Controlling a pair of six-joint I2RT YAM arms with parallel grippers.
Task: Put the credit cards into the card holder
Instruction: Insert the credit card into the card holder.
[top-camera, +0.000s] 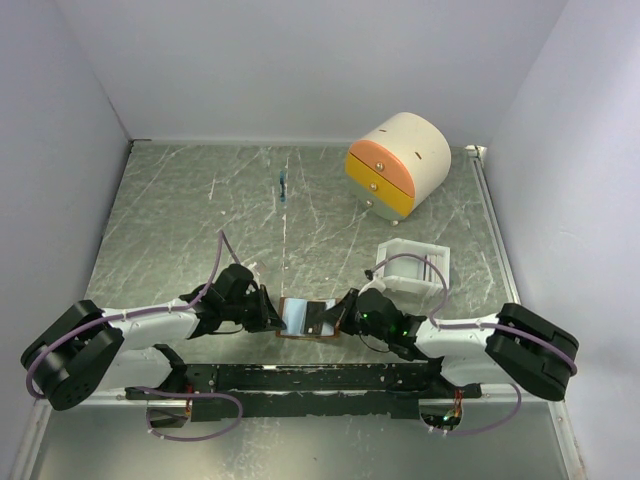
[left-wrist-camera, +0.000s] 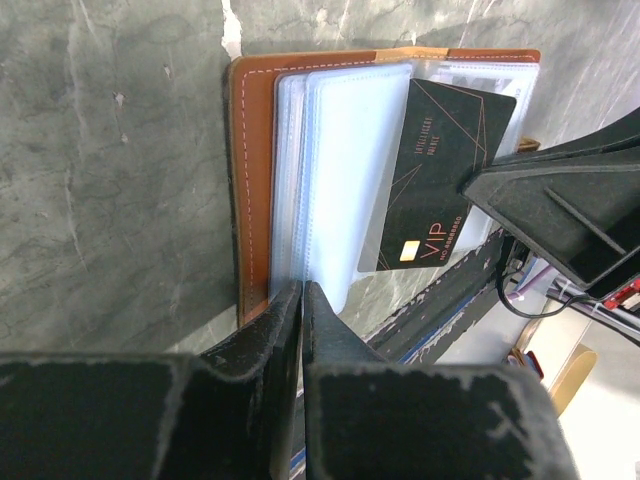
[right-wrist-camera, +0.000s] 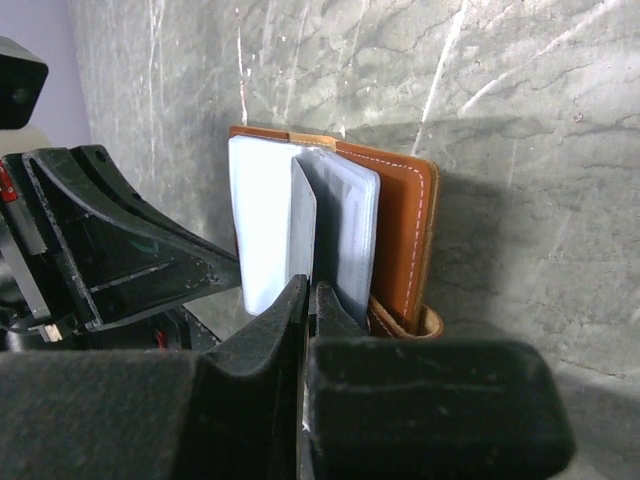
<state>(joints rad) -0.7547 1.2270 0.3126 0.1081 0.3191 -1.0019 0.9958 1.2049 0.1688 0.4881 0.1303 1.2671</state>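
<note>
Black left jaws, low in the left wrist view, stand nearly closed on the near edge of the card holder (left-wrist-camera: 255, 180), apparently pinning it so the clear sleeves stay fanned open. One dark credit card (left-wrist-camera: 435, 180) sits tilted, partly in a sleeve. Opposite, the right jaws are fully closed, tips pinching the edge of that card, probably sliding it in. It lies on the desk (top-camera: 200, 220) between both arms, with the white tray (top-camera: 415, 265) and drawer box (top-camera: 398, 162) beyond.
</note>
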